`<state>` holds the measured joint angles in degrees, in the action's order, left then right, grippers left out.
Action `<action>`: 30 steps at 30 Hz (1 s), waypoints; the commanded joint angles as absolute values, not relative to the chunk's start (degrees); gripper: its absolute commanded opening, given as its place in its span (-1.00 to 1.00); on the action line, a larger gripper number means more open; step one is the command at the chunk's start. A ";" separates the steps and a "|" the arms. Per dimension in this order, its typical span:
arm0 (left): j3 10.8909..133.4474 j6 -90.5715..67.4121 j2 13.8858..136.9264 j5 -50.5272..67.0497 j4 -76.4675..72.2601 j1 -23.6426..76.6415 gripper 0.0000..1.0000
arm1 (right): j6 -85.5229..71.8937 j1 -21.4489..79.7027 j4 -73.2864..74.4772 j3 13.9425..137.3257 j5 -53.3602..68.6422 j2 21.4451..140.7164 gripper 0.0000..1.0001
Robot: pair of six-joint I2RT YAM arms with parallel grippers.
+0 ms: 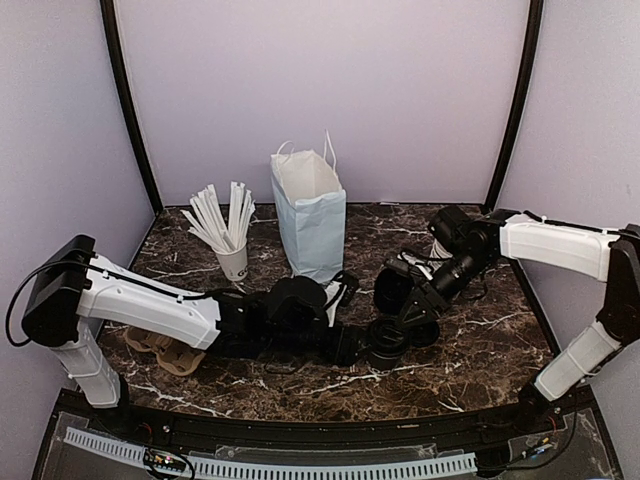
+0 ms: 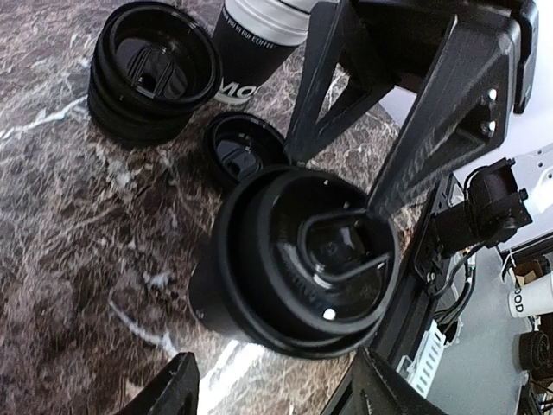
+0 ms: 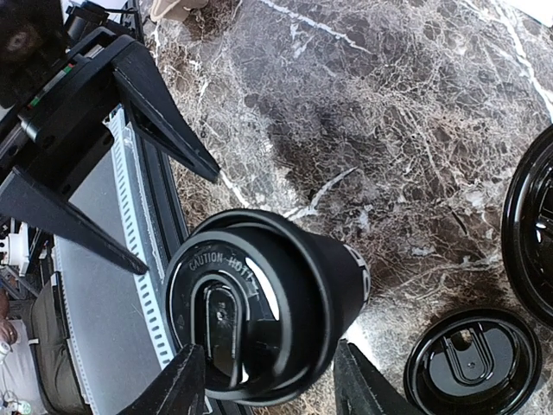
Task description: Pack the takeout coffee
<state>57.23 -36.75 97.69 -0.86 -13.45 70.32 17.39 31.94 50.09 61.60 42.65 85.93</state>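
The takeout coffee (image 1: 385, 348) is a dark paper cup with a black lid, standing on the marble table near its front middle. In the left wrist view it (image 2: 302, 259) sits just ahead of my left gripper (image 2: 276, 367), whose jaws are open and apart from the cup on both sides. My right gripper (image 3: 268, 350) is open directly over the coffee (image 3: 285, 294), its fingertips (image 2: 298, 151) at the lid. In the top view the left gripper (image 1: 355, 348) is left of the cup and the right gripper (image 1: 405, 325) comes in from the right.
A white paper bag (image 1: 310, 215) stands open behind the arms. A stack of black lids (image 2: 155, 73), a loose lid (image 2: 246, 147) and a white-rimmed dark cup (image 2: 259, 39) sit close to the coffee. A cup of stir sticks (image 1: 228, 235) and a cardboard carrier (image 1: 165, 350) are at the left.
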 commanded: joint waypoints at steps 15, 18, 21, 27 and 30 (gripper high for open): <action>51.21 -41.59 90.32 -2.55 -16.06 70.14 0.21 | 22.78 35.06 54.05 67.23 48.11 95.45 0.02; 46.36 -43.74 86.74 -3.05 -17.37 70.29 0.20 | 24.52 37.15 55.77 69.90 49.76 98.06 -0.02; 43.45 -44.59 84.19 -3.93 -17.82 70.39 0.20 | 25.91 39.25 57.52 73.25 50.80 101.33 -0.07; 42.78 -43.98 81.92 -4.69 -17.17 70.40 0.21 | 26.94 42.48 59.29 79.69 51.16 106.66 -0.10; 43.53 -43.37 82.83 -4.58 -17.70 70.40 0.23 | 27.24 42.60 59.94 81.85 50.83 106.79 -0.07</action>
<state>43.20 -43.79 83.44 -3.90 -16.47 70.26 25.69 42.02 57.63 78.74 50.17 106.54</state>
